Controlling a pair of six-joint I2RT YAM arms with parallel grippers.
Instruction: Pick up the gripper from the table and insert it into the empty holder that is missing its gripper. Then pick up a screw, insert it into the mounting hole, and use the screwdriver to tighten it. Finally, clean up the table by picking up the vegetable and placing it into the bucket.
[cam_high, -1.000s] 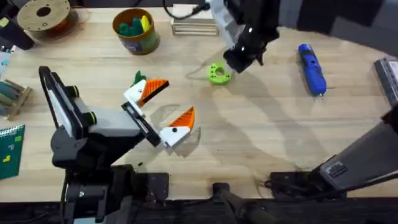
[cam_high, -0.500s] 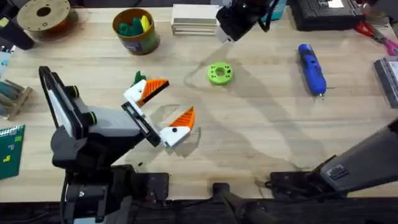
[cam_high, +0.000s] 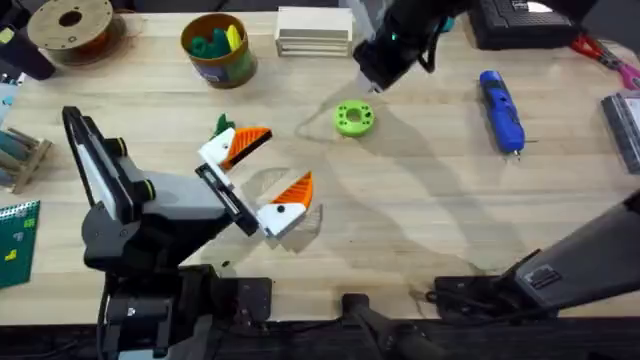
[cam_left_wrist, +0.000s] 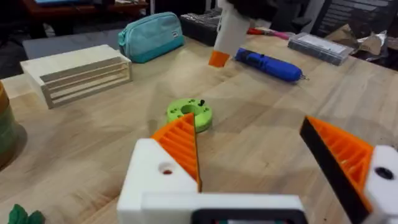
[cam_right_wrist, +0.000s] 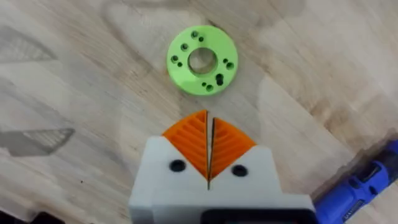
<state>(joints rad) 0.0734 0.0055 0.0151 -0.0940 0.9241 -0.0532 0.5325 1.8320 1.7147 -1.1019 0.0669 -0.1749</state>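
The screwdriver (cam_high: 502, 110) lies flat, tip toward the bases; right end effector (cam_right_wrist: 209, 140) closed empty, left end effector (cam_high: 262, 176) wide.

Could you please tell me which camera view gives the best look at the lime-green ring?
The right wrist view: the green ring lies flat on the table directly beyond the shut right gripper, with its centre hole and small screw holes clear. The overhead view shows the ring small. The left wrist view shows it at a low angle, beyond the open left gripper.
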